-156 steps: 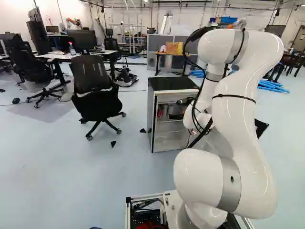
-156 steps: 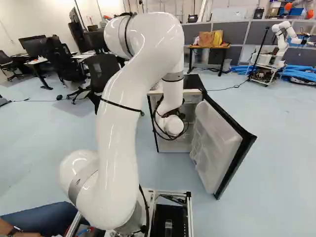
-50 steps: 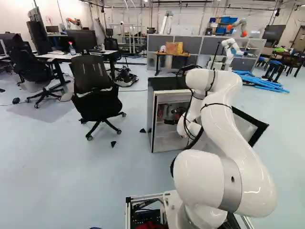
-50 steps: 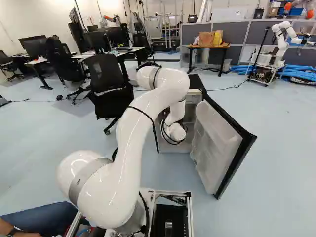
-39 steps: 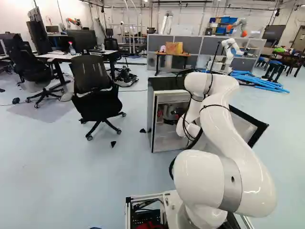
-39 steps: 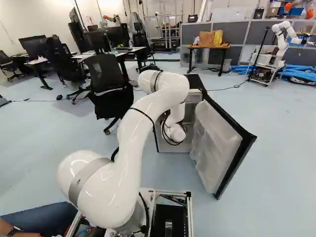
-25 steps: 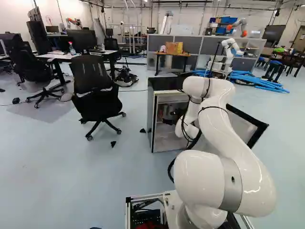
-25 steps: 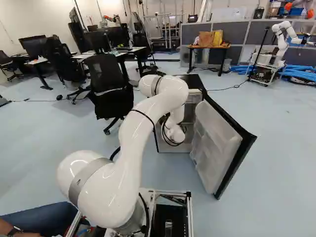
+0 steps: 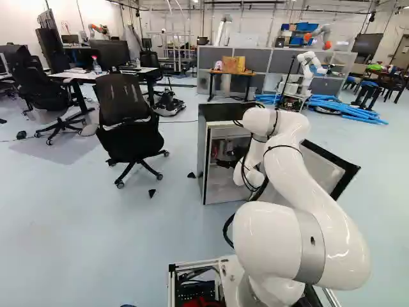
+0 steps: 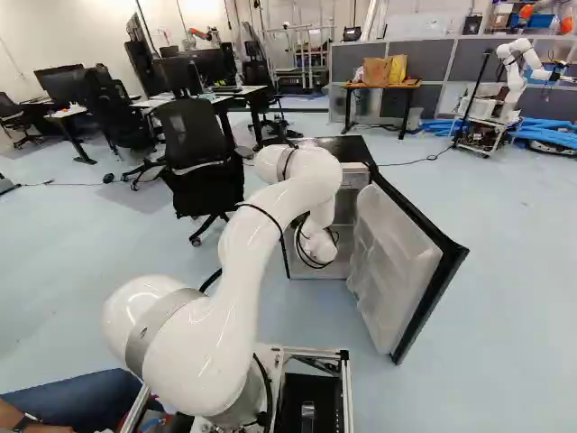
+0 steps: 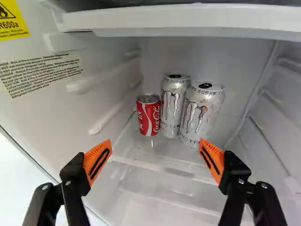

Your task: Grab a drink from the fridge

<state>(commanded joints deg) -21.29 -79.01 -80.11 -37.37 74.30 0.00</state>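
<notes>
Red can [image 11: 149,115], short, white script; upright inside fridge [image 9: 223,114], just beside two taller silver cans [image 11: 201,113]. Ahead of gripper [image 9: 223,162], spread wide open. Versus earliest frame: marked lowering of arm [image 9: 287,166] at upper bend.

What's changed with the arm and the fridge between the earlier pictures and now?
The arm's upper bend has come down and forward, and its wrist end sits lower at the fridge. The fingers are open now, holding nothing; with no earlier wrist view, I can't say whether they opened or let anything go. The fridge, its open door and the base stayed put.
</notes>
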